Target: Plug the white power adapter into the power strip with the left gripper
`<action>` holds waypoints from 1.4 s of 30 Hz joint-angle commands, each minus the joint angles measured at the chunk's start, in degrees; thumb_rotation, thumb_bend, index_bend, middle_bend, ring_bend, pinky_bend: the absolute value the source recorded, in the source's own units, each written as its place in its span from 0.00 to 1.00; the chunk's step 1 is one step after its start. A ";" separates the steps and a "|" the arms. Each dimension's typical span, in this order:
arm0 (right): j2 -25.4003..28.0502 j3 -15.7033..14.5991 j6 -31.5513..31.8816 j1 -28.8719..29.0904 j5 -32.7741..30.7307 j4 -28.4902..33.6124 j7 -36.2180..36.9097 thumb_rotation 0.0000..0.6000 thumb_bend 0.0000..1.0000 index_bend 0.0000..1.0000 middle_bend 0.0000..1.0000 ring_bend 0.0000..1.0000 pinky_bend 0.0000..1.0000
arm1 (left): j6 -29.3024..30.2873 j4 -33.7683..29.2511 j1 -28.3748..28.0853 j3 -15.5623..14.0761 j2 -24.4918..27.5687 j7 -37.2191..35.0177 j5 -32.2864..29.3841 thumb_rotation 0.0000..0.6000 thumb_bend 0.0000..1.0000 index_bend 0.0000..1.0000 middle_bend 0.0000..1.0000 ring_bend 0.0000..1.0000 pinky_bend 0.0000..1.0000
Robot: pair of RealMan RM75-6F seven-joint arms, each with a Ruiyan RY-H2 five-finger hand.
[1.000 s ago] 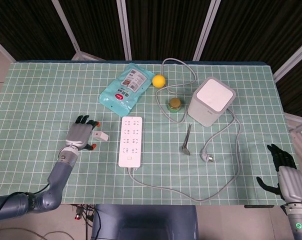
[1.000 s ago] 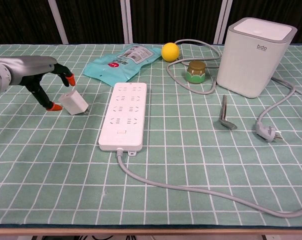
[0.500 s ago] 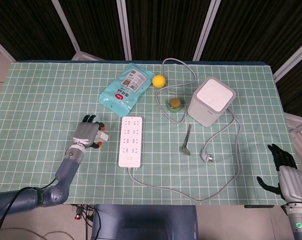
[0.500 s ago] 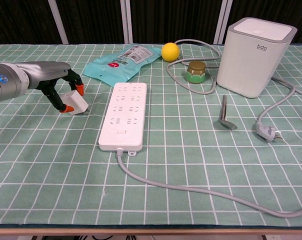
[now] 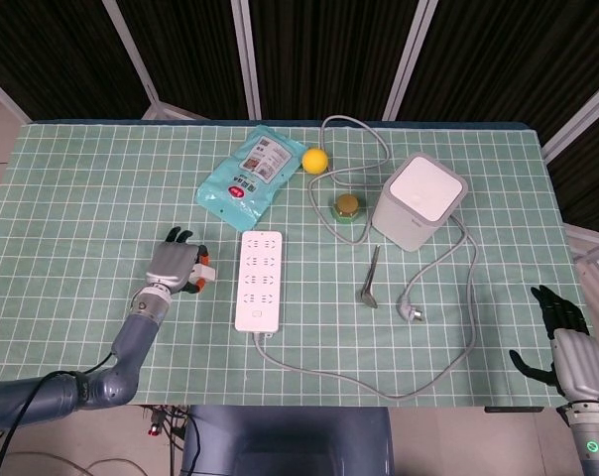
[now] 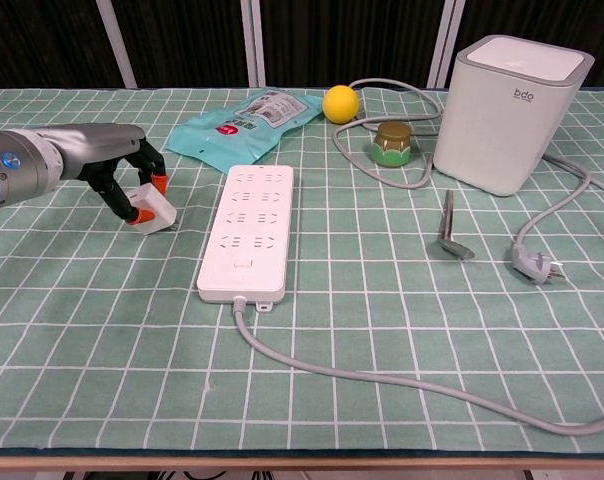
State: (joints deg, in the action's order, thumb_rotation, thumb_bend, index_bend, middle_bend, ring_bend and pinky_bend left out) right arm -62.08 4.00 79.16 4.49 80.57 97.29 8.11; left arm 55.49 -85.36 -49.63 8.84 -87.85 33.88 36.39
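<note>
**Operator:** Report the position of the white power adapter [image 6: 154, 207].

**Inspector:** It lies on the green checked tablecloth [image 6: 102, 330], just left of the white power strip [image 6: 247, 230] and apart from it. The chest view shows it tilted rather than flat, near the strip's upper half.

**Operator:** State the relation of the left hand [image 6: 117, 170] to the adapter.

**Inspector:** The left hand reaches in from the left. Its fingers [image 6: 154, 172] are curled around the adapter: one orange-tipped finger sits against the upper edge, another against the lower left corner. The hand pinches the adapter between them. In the head view the left hand [image 5: 176, 266] covers only the left part of the adapter [image 5: 209, 272], with the rest showing between the fingertips.

**Operator:** Report the right hand.

**Inspector:** The right hand [image 5: 557, 337] shows only in the head view, at the lower right corner beyond the table edge. Its fingers are apart and hold nothing.

**Operator:** List the remaining items.

**Inspector:** The strip's grey cable [image 6: 382, 380] runs from its near end toward the right. Behind the strip lie a teal pouch [image 6: 244, 118] and a yellow ball [image 6: 340, 103]. To the right stand a small green jar [image 6: 391, 143] and a white box-shaped appliance [image 6: 510, 98], whose grey plug [image 6: 534, 263] rests loose on the cloth. A metal tool [image 6: 449, 237] lies between strip and plug.
</note>
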 commanded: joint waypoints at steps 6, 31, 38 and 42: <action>0.02 0.01 0.01 -0.04 -0.05 0.06 0.07 1.00 0.34 0.00 0.00 0.00 0.00 | 2.61 -0.85 0.43 0.41 -0.10 -0.37 2.31 1.00 0.48 0.60 0.60 0.14 0.01; 0.54 0.21 -1.19 0.12 -1.11 0.46 1.73 1.00 0.34 0.00 0.00 0.00 0.00 | -3.40 -5.83 -22.66 2.68 6.96 29.60 -26.80 1.00 0.51 0.67 0.67 0.18 0.01; 0.77 0.30 -1.66 0.21 -1.50 0.66 2.38 1.00 0.34 0.00 0.00 0.00 0.00 | -3.77 -2.89 -28.48 1.57 4.33 34.08 -36.06 1.00 0.51 0.67 0.68 0.18 0.01; 0.86 0.32 -1.97 0.29 -1.68 0.74 2.66 1.00 0.34 0.00 0.00 0.00 0.00 | -3.76 -1.48 -31.05 1.20 3.41 36.04 -39.00 1.00 0.51 0.67 0.69 0.18 0.01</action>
State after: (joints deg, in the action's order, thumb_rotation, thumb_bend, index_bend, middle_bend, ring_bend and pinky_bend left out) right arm -61.22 4.32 77.20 4.78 78.90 98.02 10.77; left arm 51.83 -87.64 -79.62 10.35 -83.82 68.97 -1.49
